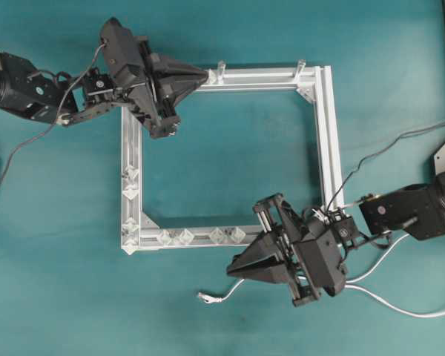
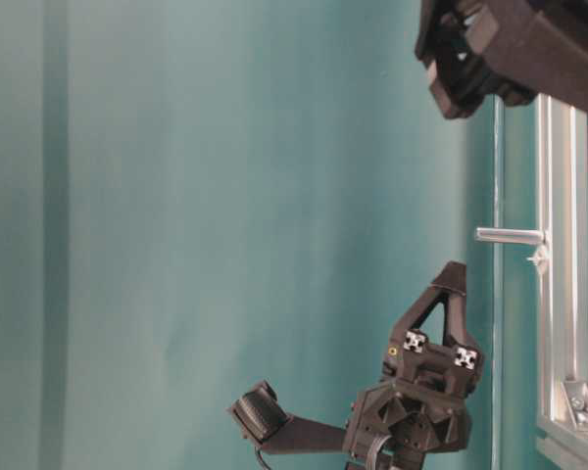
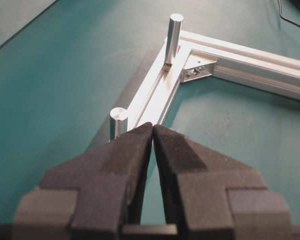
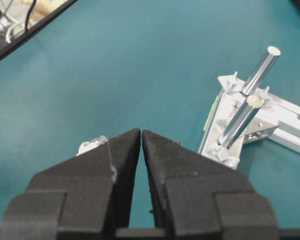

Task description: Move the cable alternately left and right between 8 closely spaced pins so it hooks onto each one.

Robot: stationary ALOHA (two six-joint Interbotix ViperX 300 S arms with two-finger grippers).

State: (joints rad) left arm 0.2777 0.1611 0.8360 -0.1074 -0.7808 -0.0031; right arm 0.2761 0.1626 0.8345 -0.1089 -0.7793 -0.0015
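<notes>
Cable (image 1: pixel 230 290) lies loose on the teal desk (image 1: pixel 59 259) near its front edge, its small pale plug (image 1: pixel 204 297) resting just ahead of the right end effector (image 1: pixel 232 268) and touched by nothing; the white cord runs under that arm and trails off toward the desk's right edge; the same plug shows in the right wrist view as a pale lump (image 4: pixel 91 145) just left of the black fingers (image 4: pixel 122 150). The right end effector (image 4: pixel 141 134) is clenched with nothing between its pads (only a hairline gap shows), and it hovers just outside the front rail of the aluminium frame (image 1: pixel 330 133). Pins (image 1: pixel 200 236) stand along that front rail and on up the left rail (image 1: pixel 130 185), small silvery diamond studs set in pairs; no cord is hooked on any of them. Farther back, the left end effector (image 1: pixel 205 75) is likewise clenched and empty, its tips pressed together in the left wrist view (image 3: pixel 153 127); it points along the far rail near the frame's far left corner, right beside the nearer of two upright silver posts (image 3: pixel 118 121); the second post (image 3: pixel 173 37) stands farther along that rail, near a corner bracket (image 3: pixel 197 70).
</notes>
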